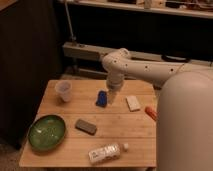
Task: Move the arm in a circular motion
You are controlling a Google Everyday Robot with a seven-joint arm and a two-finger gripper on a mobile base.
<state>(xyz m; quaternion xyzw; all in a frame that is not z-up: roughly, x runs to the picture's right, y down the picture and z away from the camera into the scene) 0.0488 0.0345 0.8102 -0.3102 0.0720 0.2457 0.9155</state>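
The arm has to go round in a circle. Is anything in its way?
Maybe. The arm reaches over the table, its gripper hanging beside the blue object. A low circle might bump that; the white block lies close on the other side. Nothing visible blocks higher up.
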